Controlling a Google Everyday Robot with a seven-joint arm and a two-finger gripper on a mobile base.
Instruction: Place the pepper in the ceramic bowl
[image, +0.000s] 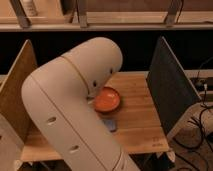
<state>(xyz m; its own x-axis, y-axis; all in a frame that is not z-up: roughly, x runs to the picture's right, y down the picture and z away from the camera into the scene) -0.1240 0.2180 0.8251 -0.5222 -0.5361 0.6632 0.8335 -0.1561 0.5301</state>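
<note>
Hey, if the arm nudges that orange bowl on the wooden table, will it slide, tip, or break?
The ceramic bowl looks shallow and wide, so it would likely slide rather than tip. Its glossy glaze suggests a slippery, hard surface that might chip. The gripper is out of view, apparently behind the arm.

We see a robot lab's test station: a wooden desk (136, 127) fenced by upright panels (171, 90), loose cables (199, 137) at the right, a bulky robot arm (70, 110) hiding its pincer.
</note>
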